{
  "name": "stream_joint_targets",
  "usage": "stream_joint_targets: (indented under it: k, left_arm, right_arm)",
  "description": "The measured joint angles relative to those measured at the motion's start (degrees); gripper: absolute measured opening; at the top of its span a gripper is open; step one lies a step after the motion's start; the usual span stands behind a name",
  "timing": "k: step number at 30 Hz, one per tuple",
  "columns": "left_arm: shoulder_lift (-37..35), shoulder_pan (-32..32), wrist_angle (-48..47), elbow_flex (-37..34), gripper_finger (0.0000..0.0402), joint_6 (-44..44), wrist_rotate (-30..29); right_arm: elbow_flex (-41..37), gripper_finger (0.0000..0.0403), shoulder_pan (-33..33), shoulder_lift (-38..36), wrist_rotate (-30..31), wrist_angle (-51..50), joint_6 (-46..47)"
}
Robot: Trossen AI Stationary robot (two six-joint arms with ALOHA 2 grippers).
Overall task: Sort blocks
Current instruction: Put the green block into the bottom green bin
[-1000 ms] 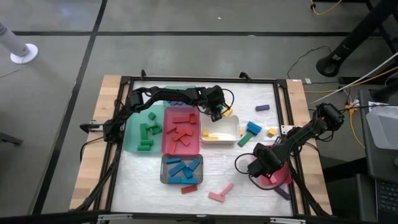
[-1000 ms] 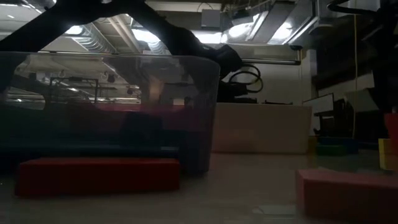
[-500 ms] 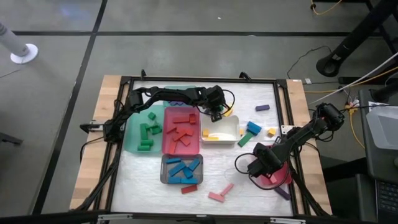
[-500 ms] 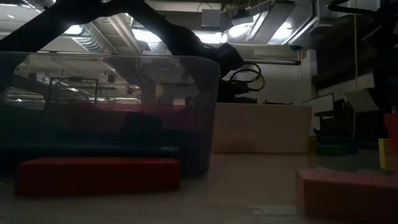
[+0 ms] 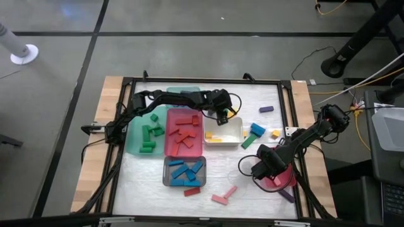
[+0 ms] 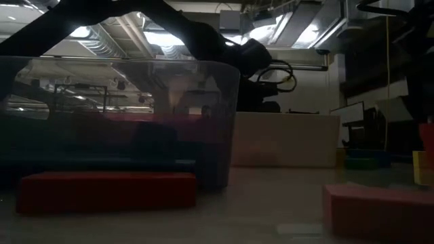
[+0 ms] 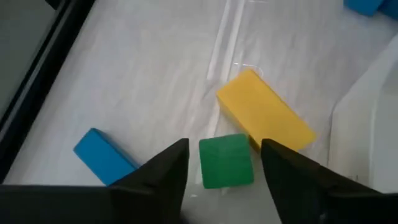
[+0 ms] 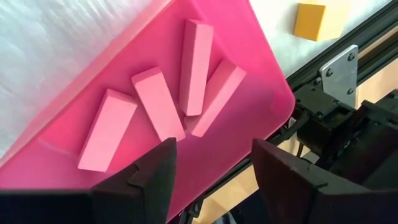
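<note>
My left gripper [image 5: 222, 117] [image 7: 224, 152] stands open just beyond the far edge of the white tray [image 5: 238, 129]. Its fingers are on either side of a small green block [image 7: 226, 160] that lies flat on the table cover, with a gap showing on each side. A yellow block [image 7: 264, 115] lies just beyond it and a blue block [image 7: 102, 155] to one side. My right gripper [image 5: 270, 174] [image 8: 214, 149] hangs open over the pink tray [image 8: 261, 68] at the near right, above several pink blocks [image 8: 196, 65] lying in it.
A green tray [image 5: 134, 135], a red tray [image 5: 169, 145] and a grey tray [image 5: 166, 178] of blue blocks stand left of centre. Loose blocks lie around: purple [image 5: 266, 109], blue [image 5: 257, 130], yellow [image 5: 276, 133], red [image 5: 192, 191], pink [image 5: 223, 197]. A black frame [image 5: 290, 101] edges the table.
My left gripper has edged slightly toward the table's right edge, still beside the white tray's far edge.
</note>
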Motion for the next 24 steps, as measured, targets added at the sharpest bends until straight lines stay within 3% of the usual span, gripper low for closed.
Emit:
stream_joint_targets:
  k: [6,15,24]
  left_arm:
    - [0.39,0.61,-0.24,-0.02,0.0206,-2.94,0.59]
    - [0.62,1.06,-0.45,-0.02,0.0201,-3.17,5.68]
    - [2.55,1.11,0.85,0.09,0.0198,-2.75,6.23]
  right_arm:
    - [0.00,0.0209,0.00,0.00,0.84,-0.03,-0.02]
    - [0.00,0.0209,0.00,0.00,0.90,-0.02,-0.04]
    - [-0.02,0.0209,0.00,0.00,0.89,0.01,-0.04]
